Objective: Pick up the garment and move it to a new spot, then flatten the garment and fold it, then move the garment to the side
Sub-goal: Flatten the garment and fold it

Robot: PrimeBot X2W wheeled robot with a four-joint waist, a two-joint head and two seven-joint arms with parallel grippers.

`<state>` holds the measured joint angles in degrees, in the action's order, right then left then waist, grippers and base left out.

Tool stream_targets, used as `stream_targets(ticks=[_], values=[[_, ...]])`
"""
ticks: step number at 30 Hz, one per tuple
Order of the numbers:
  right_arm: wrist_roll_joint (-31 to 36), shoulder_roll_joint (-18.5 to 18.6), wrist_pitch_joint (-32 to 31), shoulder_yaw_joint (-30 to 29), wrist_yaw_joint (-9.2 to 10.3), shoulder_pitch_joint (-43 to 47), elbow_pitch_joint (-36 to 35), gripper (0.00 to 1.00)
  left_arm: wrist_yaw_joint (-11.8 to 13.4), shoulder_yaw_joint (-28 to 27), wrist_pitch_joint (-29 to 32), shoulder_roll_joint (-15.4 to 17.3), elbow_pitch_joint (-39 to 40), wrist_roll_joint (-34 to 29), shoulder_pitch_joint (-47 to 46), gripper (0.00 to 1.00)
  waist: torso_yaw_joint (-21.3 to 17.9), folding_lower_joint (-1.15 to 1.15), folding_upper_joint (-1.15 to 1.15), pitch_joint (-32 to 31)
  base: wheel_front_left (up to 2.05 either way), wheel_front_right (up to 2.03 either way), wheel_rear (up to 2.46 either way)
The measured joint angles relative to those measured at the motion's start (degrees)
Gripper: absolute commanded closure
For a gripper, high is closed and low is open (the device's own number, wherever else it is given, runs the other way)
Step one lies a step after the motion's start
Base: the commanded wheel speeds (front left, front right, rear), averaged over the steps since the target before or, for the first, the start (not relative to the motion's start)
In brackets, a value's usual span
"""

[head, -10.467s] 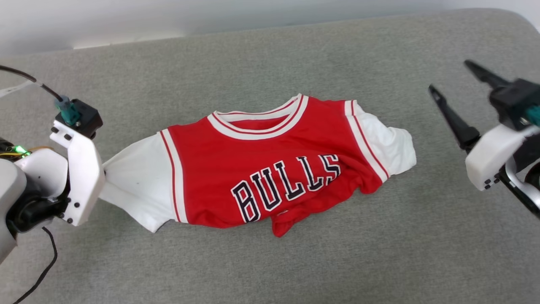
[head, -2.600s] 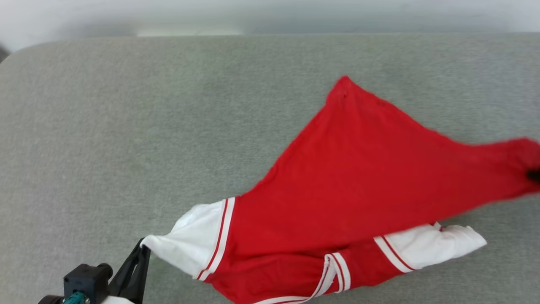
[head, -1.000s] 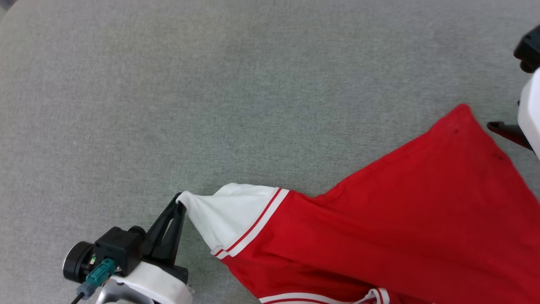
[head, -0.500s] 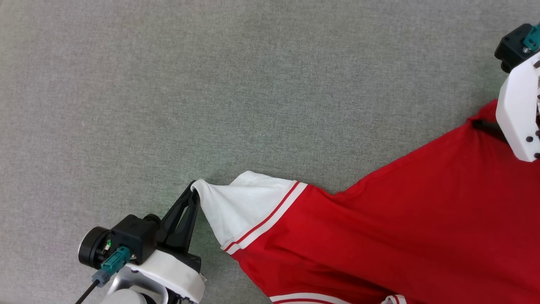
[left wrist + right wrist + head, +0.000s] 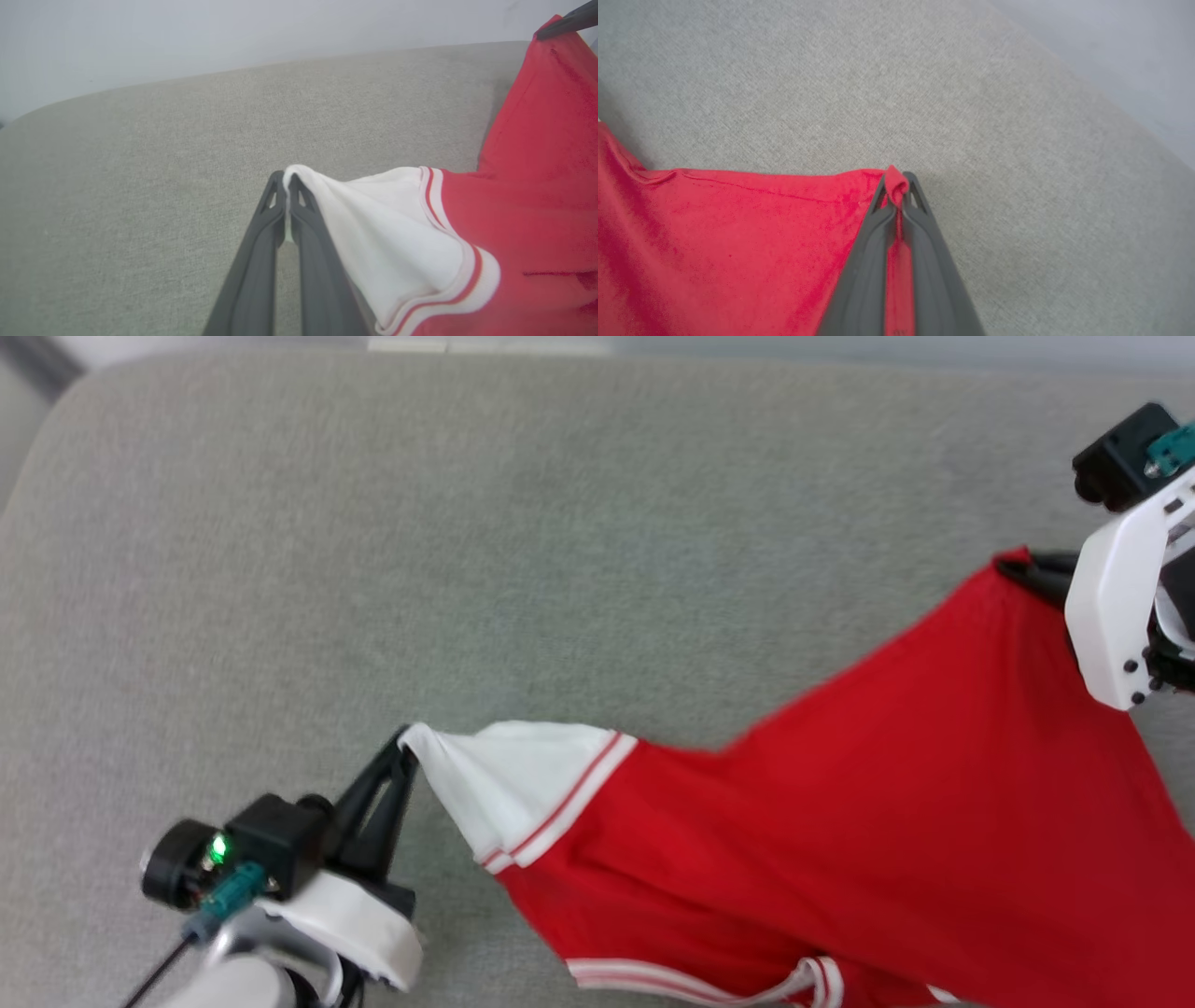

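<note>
The garment (image 5: 840,821) is a red jersey with white striped sleeves, lying plain red side up across the grey cushion. My left gripper (image 5: 403,747) is shut on the tip of its white sleeve (image 5: 509,784), as the left wrist view confirms with the left gripper (image 5: 286,179) pinching white cloth (image 5: 387,233). At the right, my right gripper (image 5: 1013,565) is shut on a red corner of the garment. In the right wrist view the right gripper (image 5: 896,184) pinches a small fold of red fabric (image 5: 738,242). The cloth is stretched between the two grippers.
The grey cushion (image 5: 467,569) stretches wide to the left and behind the garment. Its rounded back left corner (image 5: 65,401) and back edge lie near the top of the head view, with a pale wall beyond.
My right gripper has closed on the red corner of the garment. The left gripper has kept its hold on the sleeve. The head camera has shifted.
</note>
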<state>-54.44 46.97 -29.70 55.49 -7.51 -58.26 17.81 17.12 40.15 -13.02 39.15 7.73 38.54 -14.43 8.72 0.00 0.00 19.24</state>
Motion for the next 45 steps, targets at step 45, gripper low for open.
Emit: stream_targets(ticks=[45], values=[[28.76, -16.36, 19.12, -21.75, 0.00, -50.71, 19.81, 1.00, -22.32, -7.24, 12.07, -8.56, -33.76, -10.57, -94.40, 1.00, -9.66, 0.00, 0.00, 13.44, 0.00, 0.00, 0.00]])
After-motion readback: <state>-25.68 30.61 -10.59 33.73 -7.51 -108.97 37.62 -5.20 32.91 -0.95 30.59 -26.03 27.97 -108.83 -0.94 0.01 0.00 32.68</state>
